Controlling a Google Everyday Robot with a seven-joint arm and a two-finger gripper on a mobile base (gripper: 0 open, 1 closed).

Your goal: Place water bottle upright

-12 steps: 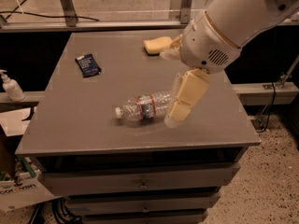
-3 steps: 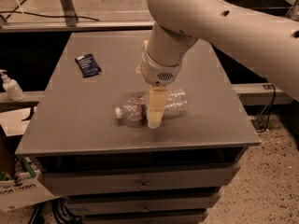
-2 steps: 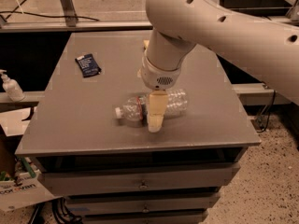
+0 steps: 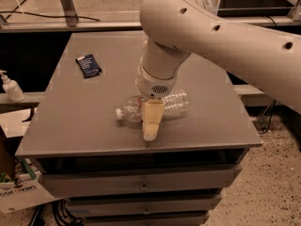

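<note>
The water bottle (image 4: pixel 176 103) lies on its side on the grey table (image 4: pixel 84 121), near the front edge. It is clear and ribbed, its white cap (image 4: pixel 119 113) points left, and its label band is mostly hidden behind the arm. My gripper (image 4: pixel 150 126) hangs straight down over the bottle's middle, on the near side, its tip close to the table top. The big cream arm reaches in from the right and covers the back right of the table.
A dark blue packet (image 4: pixel 88 65) lies at the table's back left. A white pump dispenser bottle (image 4: pixel 10 87) stands on a ledge left of the table. Drawers (image 4: pixel 141 185) sit under the top, and a cardboard box (image 4: pixel 19 192) is on the floor at lower left.
Since four seconds ago the arm has swung left and the gripper now hangs over the bottle's middle instead of to its right. Over the last second it has barely moved. The bottle stays lying.
</note>
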